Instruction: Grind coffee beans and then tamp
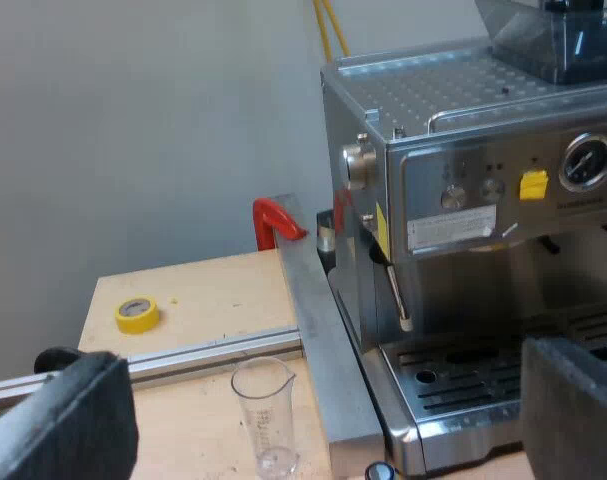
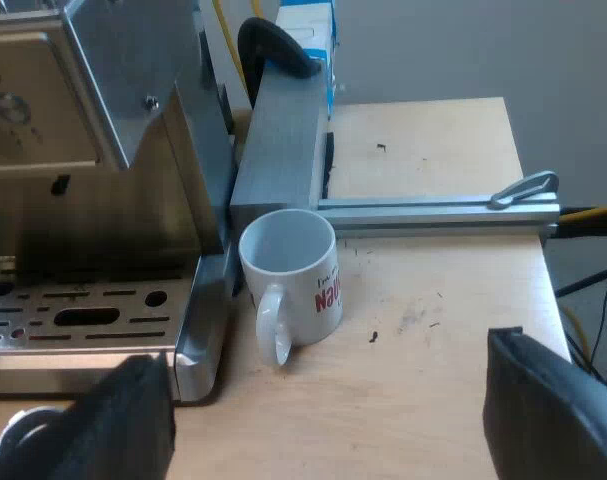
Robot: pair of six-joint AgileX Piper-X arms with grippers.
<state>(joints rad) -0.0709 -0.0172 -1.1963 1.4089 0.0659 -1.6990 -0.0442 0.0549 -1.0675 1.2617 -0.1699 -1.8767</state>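
Note:
The espresso machine stands close ahead of my left gripper, with its bean hopper on top and the drip tray at its base. A clear measuring glass stands upright on the wooden table beside the machine's base, between my left fingers, which are wide open and hold nothing. In the right wrist view a white mug with red lettering stands upright at the corner of the machine. My right gripper hovers open above the table near the mug, apart from it.
An aluminium rail runs along the machine's side, with a red clamp at its far end. A yellow tape roll lies on the table. A crosswise rail with a lever lies behind the mug, beside a black clamp.

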